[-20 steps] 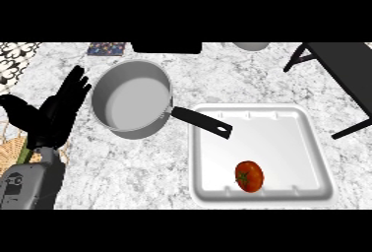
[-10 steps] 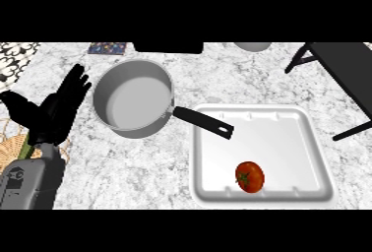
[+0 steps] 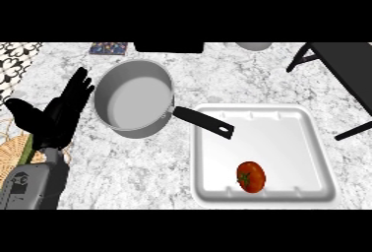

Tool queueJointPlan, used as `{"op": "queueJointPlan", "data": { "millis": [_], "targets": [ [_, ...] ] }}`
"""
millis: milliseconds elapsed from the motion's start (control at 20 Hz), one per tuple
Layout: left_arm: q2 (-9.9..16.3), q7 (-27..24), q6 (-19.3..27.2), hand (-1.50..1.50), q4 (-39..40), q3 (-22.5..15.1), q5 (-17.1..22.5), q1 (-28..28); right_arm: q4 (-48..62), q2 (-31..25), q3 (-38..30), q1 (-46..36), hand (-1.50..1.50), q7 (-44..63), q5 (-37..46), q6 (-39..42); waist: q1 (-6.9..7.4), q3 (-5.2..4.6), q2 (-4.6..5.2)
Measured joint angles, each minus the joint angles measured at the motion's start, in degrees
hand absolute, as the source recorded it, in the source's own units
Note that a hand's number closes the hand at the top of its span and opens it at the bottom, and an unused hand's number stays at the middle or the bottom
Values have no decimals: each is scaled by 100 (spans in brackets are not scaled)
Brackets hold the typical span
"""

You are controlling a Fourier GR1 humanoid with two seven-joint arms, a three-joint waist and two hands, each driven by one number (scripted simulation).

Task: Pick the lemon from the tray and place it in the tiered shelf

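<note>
Little differs from half a second ago. The left hand [image 3: 59,114] stays at the left edge of the frame, fingers straight and spread wide, pointing up toward the grey pan [image 3: 136,98], holding nothing; it sits much as before, just left of the pan. The pan's black handle [image 3: 204,121] reaches over the upper left rim of the white tray [image 3: 305,147]. The task's fruit, which looks like a red tomato [image 3: 251,176] rather than a lemon, lies unmoved in the tray's lower middle. The dark tiered shelf [image 3: 341,69] stands at upper right. The right hand does not show.
</note>
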Motion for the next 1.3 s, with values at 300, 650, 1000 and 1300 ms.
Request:
{"op": "queueJointPlan", "data": {
  "millis": [300, 650, 1000, 1300],
  "targets": [
    [57, 89, -34, 0, 39, 75, 48, -55, 1113, -678, -178, -82, -150, -223, -390, 988, -48, 62, 18],
    [33, 30, -4, 0, 15, 92, 9, 20, 2127, -1873, -557, 214, -150, -407, -807, 2255, -90, 90, 30],
    [60, 87, -34, 0, -83, 133, 46, 89, 2912, -2676, -1046, 999, -150, -1324, -1259, 3513, -138, 102, 24],
    [6, 135, 16, 0, -149, 94, 3, 122, 2943, -2884, -1049, 1797, -150, -2348, -1273, 3841, -161, 106, 20]
  ]
}}
